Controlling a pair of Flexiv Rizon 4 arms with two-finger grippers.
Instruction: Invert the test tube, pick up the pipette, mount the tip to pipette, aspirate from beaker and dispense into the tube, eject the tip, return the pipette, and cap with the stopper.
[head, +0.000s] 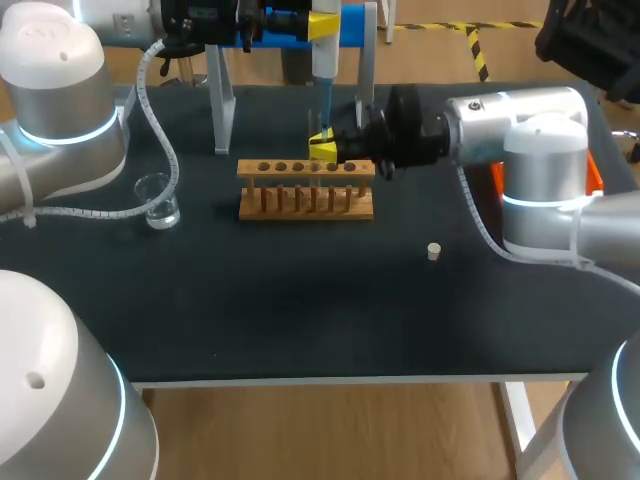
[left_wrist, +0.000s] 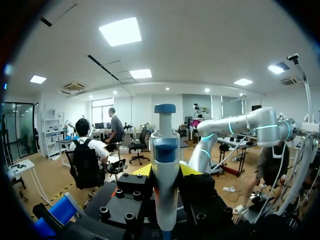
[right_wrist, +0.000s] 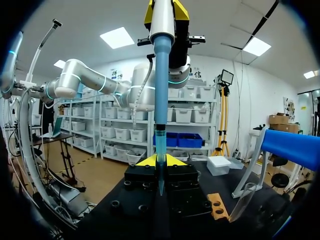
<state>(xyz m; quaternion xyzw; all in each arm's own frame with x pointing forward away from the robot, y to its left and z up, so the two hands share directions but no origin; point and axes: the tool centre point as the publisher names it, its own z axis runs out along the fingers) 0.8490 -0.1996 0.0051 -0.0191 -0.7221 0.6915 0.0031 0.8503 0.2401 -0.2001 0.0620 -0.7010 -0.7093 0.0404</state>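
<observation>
Pipette (head: 326, 60) poised point-down at the clear tip (right_wrist: 160, 150).
The left gripper (left_wrist: 165, 170) has its fingers clamped on the pipette body from both sides, high above the wooden rack (head: 306, 190). The pipette's point sits between the right gripper (right_wrist: 160, 161) fingers, which are pinched close on the slim clear pipette tip. The beaker (head: 160, 205) and the stopper (head: 434, 251) stand well apart.

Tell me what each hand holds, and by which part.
The left hand grips the pipette by its body, below the plunger. The right hand holds the clear pipette tip, pinched by its sides.
</observation>
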